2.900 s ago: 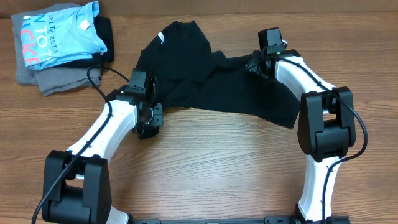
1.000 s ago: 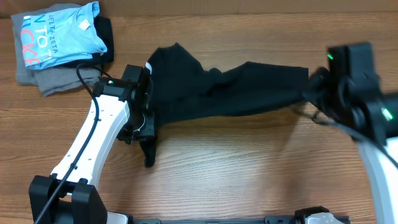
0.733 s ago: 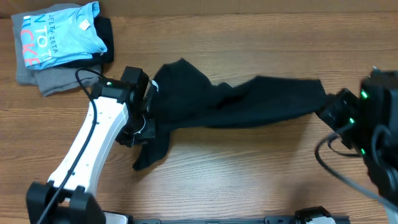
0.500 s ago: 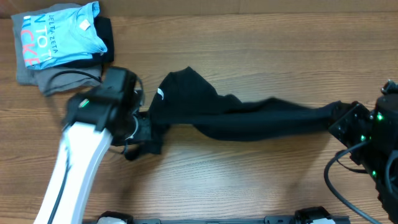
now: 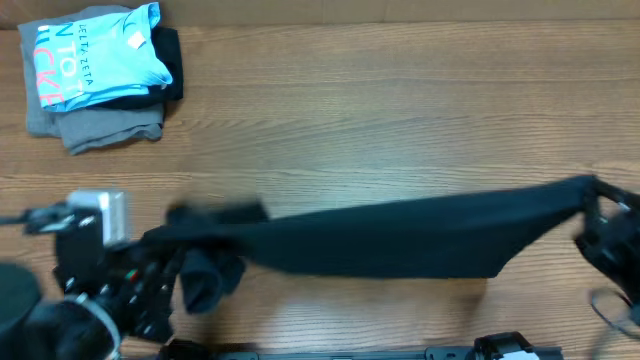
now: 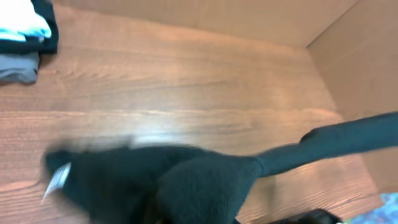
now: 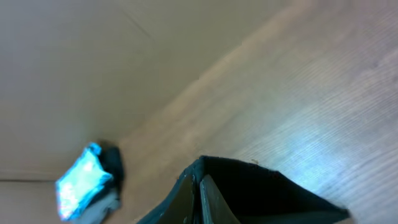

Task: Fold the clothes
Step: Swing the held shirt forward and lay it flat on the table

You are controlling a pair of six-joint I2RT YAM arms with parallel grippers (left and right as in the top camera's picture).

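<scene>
The clothes, a black T-shirt (image 5: 400, 235), hang stretched in a long band across the front half of the table, from lower left up to the right edge. My left gripper (image 5: 165, 268) is blurred at the band's left end, where a bunched sleeve (image 5: 205, 278) droops. In the left wrist view the black fabric (image 6: 186, 186) covers the jaws, and a white neck label (image 6: 57, 179) shows at the left. My right gripper (image 7: 200, 190) has its fingers pressed together on the shirt's edge (image 7: 267, 190). Overhead, the right gripper (image 5: 603, 215) sits at the far right edge.
A folded pile lies at the table's back left: a light-blue shirt (image 5: 95, 50) with white lettering on top of a grey garment (image 5: 100, 125) and something black. The light-blue shirt (image 7: 84, 180) also shows in the right wrist view. Brown cardboard walls (image 6: 360, 56) border the table.
Both arms have pulled apart and toward the table's front. The shirt went from a loose heap at the back middle to a taut, lifted band nearer the front edge.
</scene>
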